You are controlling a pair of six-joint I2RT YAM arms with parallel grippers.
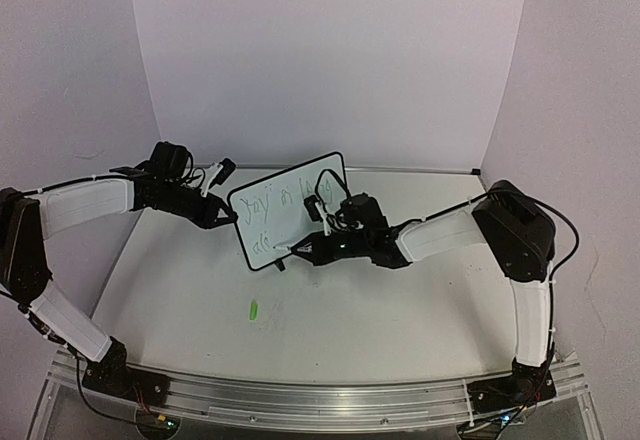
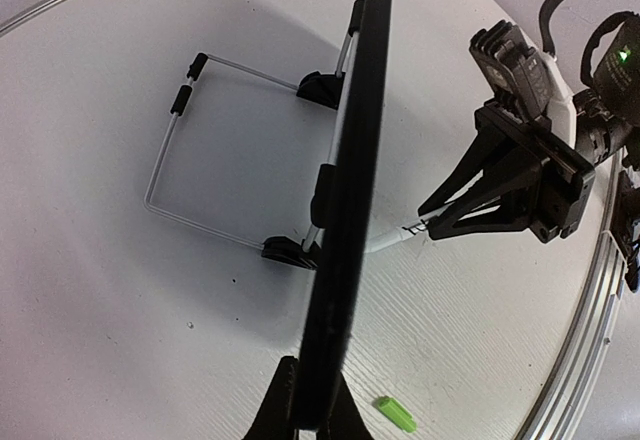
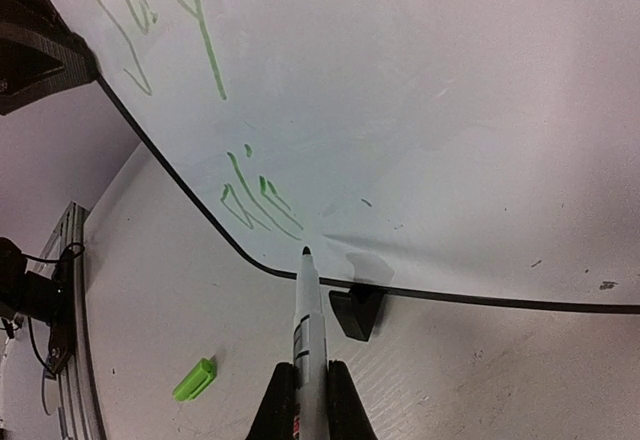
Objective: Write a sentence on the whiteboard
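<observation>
my right pincer (image 3: 310, 385) pinching marker (image 3: 308, 310), tip at lower corner of whiteboard (image 1: 300, 185), beside green sentence (image 1: 268, 202). left pincer (image 2: 318, 400) clamped on board's edge. board stands tilted on white table (image 1: 400, 310); green cap (image 1: 254, 310) lies nearby, pale walls (image 1: 330, 50) around.

Table (image 1: 400, 310) before whiteboard (image 1: 288, 222) open; green cap (image 1: 254, 310), perhaps.

The left arm (image 1: 85, 205) reaches in from the frame's left edge, and the left gripper (image 1: 222, 216) is clamped on the whiteboard (image 1: 295, 192) edge. The right arm (image 1: 435, 238) stretches leftward at centre, with the right gripper (image 1: 303, 250) pinching a marker (image 3: 306, 300).
</observation>
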